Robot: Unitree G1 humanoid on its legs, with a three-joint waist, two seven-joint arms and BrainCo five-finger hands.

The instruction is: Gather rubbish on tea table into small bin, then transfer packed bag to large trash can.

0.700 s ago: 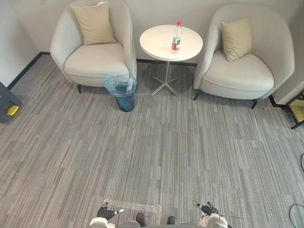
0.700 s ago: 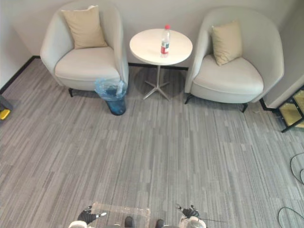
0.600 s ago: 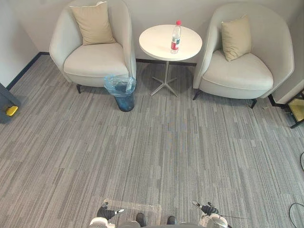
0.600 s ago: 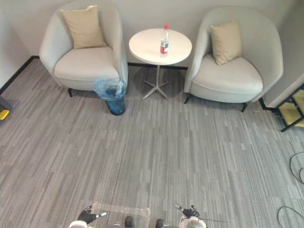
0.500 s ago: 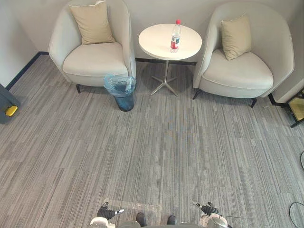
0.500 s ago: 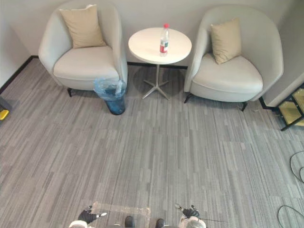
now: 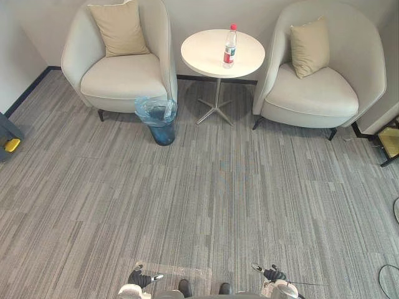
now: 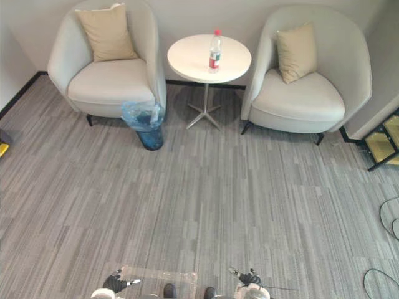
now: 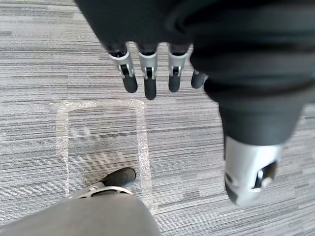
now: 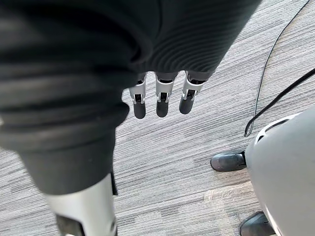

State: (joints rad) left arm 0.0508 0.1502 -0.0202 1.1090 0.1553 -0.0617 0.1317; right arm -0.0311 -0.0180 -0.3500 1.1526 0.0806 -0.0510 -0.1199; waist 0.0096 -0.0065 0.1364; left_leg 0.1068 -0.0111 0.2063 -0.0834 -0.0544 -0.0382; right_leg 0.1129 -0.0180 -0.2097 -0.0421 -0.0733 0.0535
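Looking down the room, we see the plastic water bottle [image 7: 230, 47] with a red cap standing upright near the middle of the round white surface [image 7: 201, 62], well in from its rim. That surface rests on a thin pedestal with splayed feet, set against the far wall between two pale armchairs. The left armchair [image 7: 121, 78] carries a tan cushion [image 7: 120, 28], and the right armchair [image 7: 315, 96] carries another cushion [image 7: 308, 47]. Both chairs' inner sides come close to the surface's rim, leaving narrow gaps on either side of it.

The small bin [image 7: 163, 133], lined with a blue bag whose top is ruffled over its rim, stands on the floor just beside the front corner of the left armchair, to the left of the pedestal feet and apart from them.

Between us and the furniture, the grey striped carpet [image 7: 218, 199] lies open across the whole width. Its edges hold a grey object with a yellow part [image 7: 9, 141] at the far left and a black frame with a yellow panel [image 7: 390, 142] at the far right.

Near the bottom of the eye views, a taped rectangle [image 9: 141, 147] marks the carpet. The left robot hand [image 9: 149, 78] hangs over the carpet beside this tape, its fingers straight and relaxed, holding nothing. The right robot hand [image 10: 162, 101] hangs on the other side, fingers likewise loose and extended, with nothing in it. Both hands are well apart from the bottle, the surface and the bin.
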